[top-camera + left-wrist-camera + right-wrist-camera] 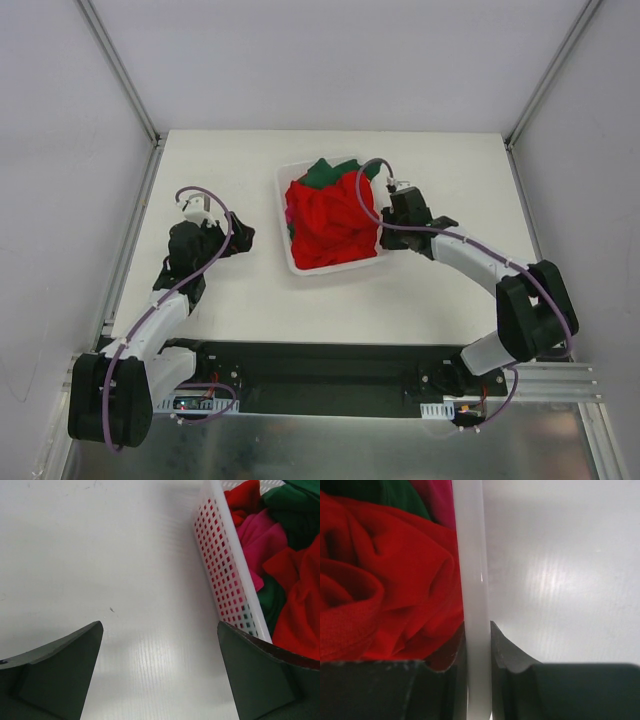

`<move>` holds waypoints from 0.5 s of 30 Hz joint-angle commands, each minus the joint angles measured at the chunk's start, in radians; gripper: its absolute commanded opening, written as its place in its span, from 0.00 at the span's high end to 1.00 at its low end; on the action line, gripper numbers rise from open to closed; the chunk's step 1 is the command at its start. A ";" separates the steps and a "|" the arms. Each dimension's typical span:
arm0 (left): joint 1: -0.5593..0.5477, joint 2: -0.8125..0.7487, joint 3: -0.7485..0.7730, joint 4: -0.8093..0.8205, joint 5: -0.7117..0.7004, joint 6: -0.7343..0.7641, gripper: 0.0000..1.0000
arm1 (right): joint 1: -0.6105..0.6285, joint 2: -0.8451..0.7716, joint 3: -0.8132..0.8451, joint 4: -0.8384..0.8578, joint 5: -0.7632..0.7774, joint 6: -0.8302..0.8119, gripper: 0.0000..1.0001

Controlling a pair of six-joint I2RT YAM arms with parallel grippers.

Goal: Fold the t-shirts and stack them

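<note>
The red t-shirt lies crumpled on top in the white slotted basket. The dark green t-shirt sticks out at the far side. The magenta t-shirt lies underneath, near the left wall. My right gripper is shut on the basket's right rim, one finger inside against the red shirt, one outside. My left gripper is open and empty over the bare table, left of the basket wall.
The white table is bounded by grey frame rails at left and right. The arm bases sit on a black plate at the near edge. The basket stands near the table's middle, slightly far.
</note>
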 commanded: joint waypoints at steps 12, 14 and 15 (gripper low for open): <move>-0.046 0.034 -0.048 0.078 0.057 -0.118 0.01 | -0.337 0.159 0.286 -0.176 0.106 -0.147 0.99; -0.053 0.046 -0.044 0.086 0.064 -0.124 0.01 | -0.380 0.181 0.317 -0.193 0.103 -0.145 0.98; -0.054 0.049 -0.042 0.089 0.067 -0.126 0.01 | -0.392 0.190 0.325 -0.199 0.103 -0.148 0.99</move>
